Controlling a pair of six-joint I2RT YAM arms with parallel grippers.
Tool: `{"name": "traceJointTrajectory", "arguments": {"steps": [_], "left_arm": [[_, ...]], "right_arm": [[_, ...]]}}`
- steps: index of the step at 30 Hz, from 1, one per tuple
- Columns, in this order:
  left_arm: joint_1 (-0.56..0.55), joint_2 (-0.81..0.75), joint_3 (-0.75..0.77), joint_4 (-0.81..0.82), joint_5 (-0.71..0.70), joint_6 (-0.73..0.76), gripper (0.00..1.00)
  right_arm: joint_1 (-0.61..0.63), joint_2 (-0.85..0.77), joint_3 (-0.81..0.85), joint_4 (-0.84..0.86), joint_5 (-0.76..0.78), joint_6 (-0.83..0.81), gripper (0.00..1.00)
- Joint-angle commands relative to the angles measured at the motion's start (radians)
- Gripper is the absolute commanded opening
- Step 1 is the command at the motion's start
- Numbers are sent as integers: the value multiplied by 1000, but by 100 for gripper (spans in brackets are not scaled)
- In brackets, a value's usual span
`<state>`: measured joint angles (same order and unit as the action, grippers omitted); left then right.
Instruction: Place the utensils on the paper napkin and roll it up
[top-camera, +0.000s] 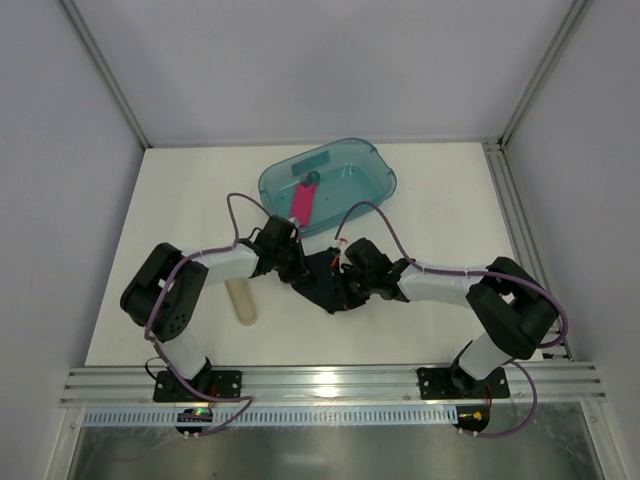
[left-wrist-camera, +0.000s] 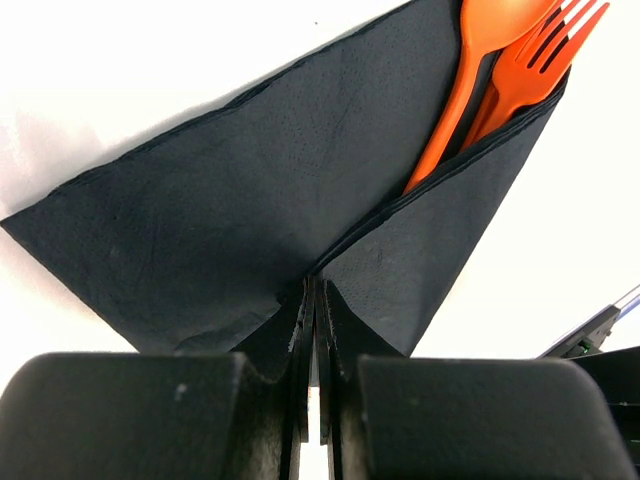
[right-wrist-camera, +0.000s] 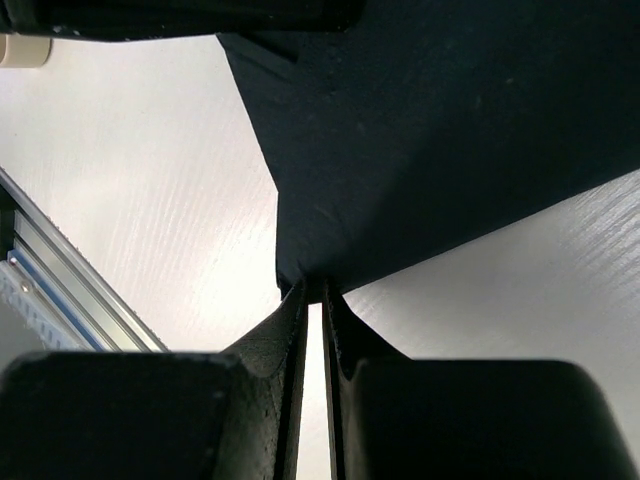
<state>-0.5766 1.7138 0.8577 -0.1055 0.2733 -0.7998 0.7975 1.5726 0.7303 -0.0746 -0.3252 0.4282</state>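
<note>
I am pinching the thin matte black paper napkin (left-wrist-camera: 200, 230) with both claws: my left gripper (left-wrist-camera: 312, 292) clamping a folded corner, my right gripper (right-wrist-camera: 312, 290) nipping another edge. The slim bright-orange plastic utensils (left-wrist-camera: 480, 90) are lying in the fold, poking out toward one o'clock. Pulling unevenly risks tearing the paper or spilling cutlery. A teal translucent tub (top-camera: 380, 165) is sitting at twelve o'clock on the white table (top-camera: 180, 200), between pale walls (top-camera: 300, 60).

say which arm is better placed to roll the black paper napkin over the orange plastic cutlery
Probably left: the left gripper is shut on a fold of the napkin lying over the cutlery; the right gripper pinches a bare corner.
</note>
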Motion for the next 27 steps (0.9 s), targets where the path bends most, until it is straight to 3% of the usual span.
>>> {"name": "traceJointTrajectory", "arguments": {"steps": [1, 10, 17, 27], "left_arm": [[-2, -8, -43, -94, -97, 10, 5], [-52, -71, -97, -89, -138, -50, 5], [-95, -109, -150, -53, -157, -120, 4], [-104, -141, -187, -8, -160, -162, 4]], "right_arm": [[6, -13, -2, 24, 23, 1, 12], [5, -42, 12, -48, 69, -11, 12], [5, -99, 113, -183, 236, 37, 11], [-1, 67, 360, -156, 391, 0, 7]]}}
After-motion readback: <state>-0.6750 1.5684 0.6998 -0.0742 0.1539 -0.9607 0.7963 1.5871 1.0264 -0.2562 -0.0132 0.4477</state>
